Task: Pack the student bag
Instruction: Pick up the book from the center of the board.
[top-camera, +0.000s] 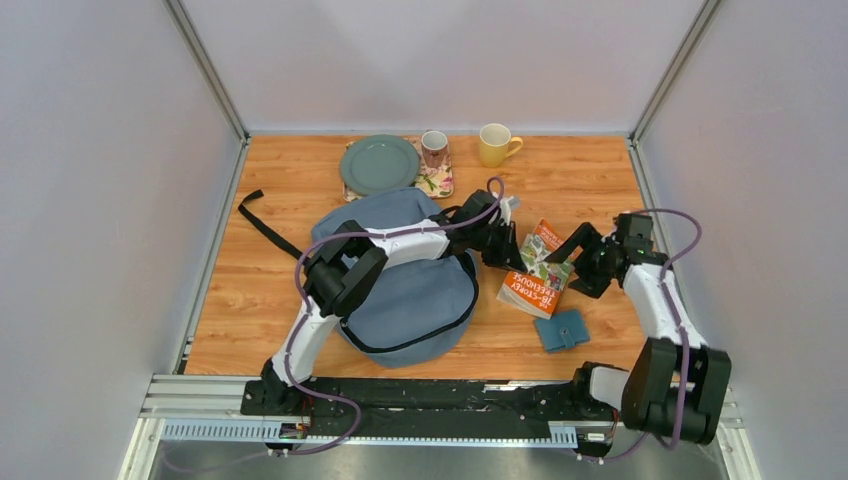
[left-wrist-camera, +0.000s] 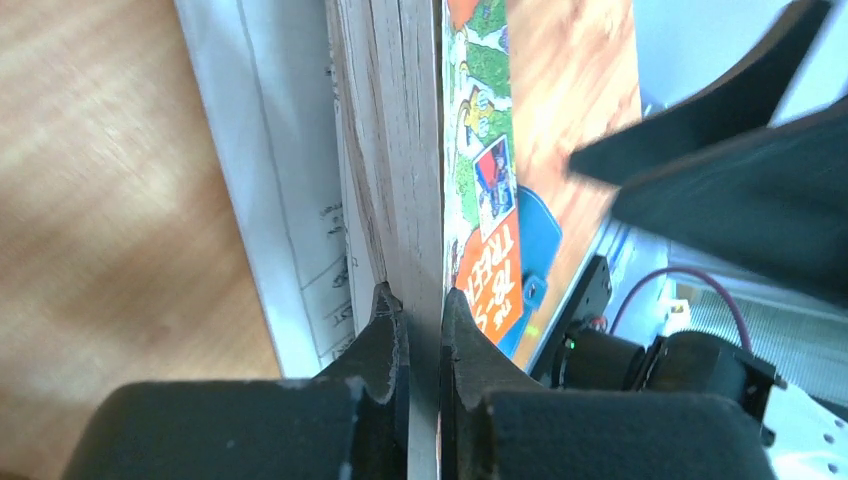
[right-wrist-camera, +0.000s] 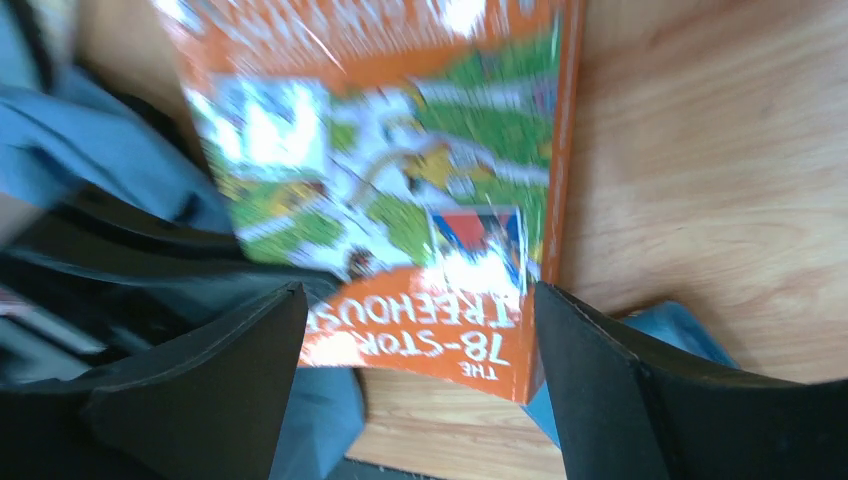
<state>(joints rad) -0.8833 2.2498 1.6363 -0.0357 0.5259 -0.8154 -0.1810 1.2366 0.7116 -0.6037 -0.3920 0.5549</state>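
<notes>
The table (top-camera: 250, 320) left of the bag (top-camera: 410, 300) lies open, crossed only by a strap (top-camera: 262, 225) near the back. The far right corner past the mug (top-camera: 495, 145) is bare wood too. The back middle is crowded: plate (top-camera: 380, 163), cup (top-camera: 434, 148) and mug stand in a row just behind the bag. Between bag and right arm there is no way through. The book (top-camera: 540, 270) fills it, pinched at its page edge by the left gripper (left-wrist-camera: 424, 320), with the right gripper (right-wrist-camera: 420, 310) spread wide beside it — and a pouch (top-camera: 562, 330) just in front.
</notes>
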